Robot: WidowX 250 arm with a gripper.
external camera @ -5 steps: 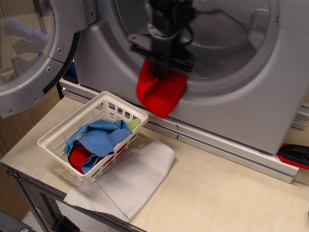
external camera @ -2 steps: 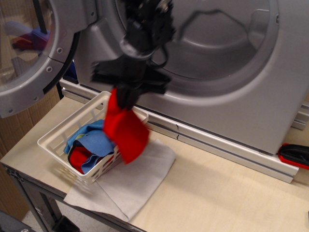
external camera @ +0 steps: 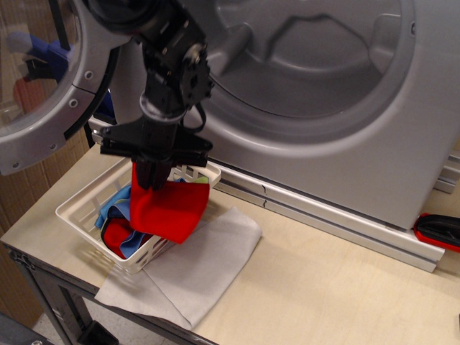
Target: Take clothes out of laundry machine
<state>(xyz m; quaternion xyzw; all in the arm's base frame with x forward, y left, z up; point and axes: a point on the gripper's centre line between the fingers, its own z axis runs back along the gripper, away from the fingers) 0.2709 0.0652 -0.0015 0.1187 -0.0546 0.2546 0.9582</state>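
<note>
My gripper (external camera: pixel 152 175) is shut on the clothes (external camera: pixel 169 210), a bright red soft fabric piece. It hangs from the fingers right over the white slotted basket (external camera: pixel 77 208), with its lower edge at the basket's rim. The laundry machine (external camera: pixel 338 136) stands behind, silver-grey, with its wide drum mouth (external camera: pixel 309 50) open and its round glass door (external camera: pixel 43 79) swung out to the left. The arm's black wrist covers the drum mouth's left edge.
The basket holds a blue cloth (external camera: pixel 113 208) and another red piece (external camera: pixel 115 233). A large flat grey cloth (external camera: pixel 194 269) lies under and beside the basket. A red and black tool (external camera: pixel 438 230) lies at the right edge. The table's front edge is close below.
My gripper has carried the red fabric from the drum mouth leftwards and down, until it hangs over the basket.
</note>
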